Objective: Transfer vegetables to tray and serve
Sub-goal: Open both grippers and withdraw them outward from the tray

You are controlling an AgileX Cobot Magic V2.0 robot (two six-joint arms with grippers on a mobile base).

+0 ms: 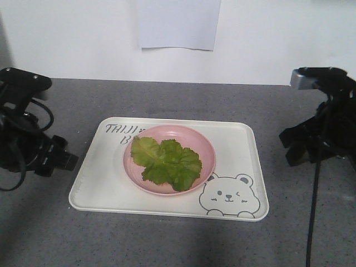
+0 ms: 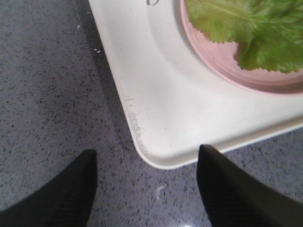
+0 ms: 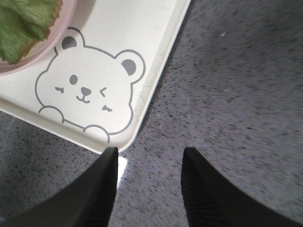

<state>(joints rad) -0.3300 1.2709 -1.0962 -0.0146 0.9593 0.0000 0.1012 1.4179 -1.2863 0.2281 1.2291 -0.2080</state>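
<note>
The vegetables (image 1: 167,161), bright green crinkled lettuce leaves, lie in a round pink plate (image 1: 169,159) that stands on the cream-white tray (image 1: 233,144). The tray rests flat on the grey counter, with a winking bear drawing (image 1: 227,194) at its near right corner. My left gripper (image 2: 147,153) is open and empty, hovering just off the tray's near left corner (image 2: 156,156). My right gripper (image 3: 150,152) is open and empty too, above the counter beside the tray's bear corner (image 3: 118,139). Lettuce (image 2: 246,28) shows at the top of the left wrist view.
A speckled grey counter (image 1: 167,245) surrounds the tray. A white wall with a paper sheet (image 1: 177,23) stands behind. The left arm (image 1: 28,128) sits left of the tray, the right arm (image 1: 322,128) to its right, with a cable hanging down.
</note>
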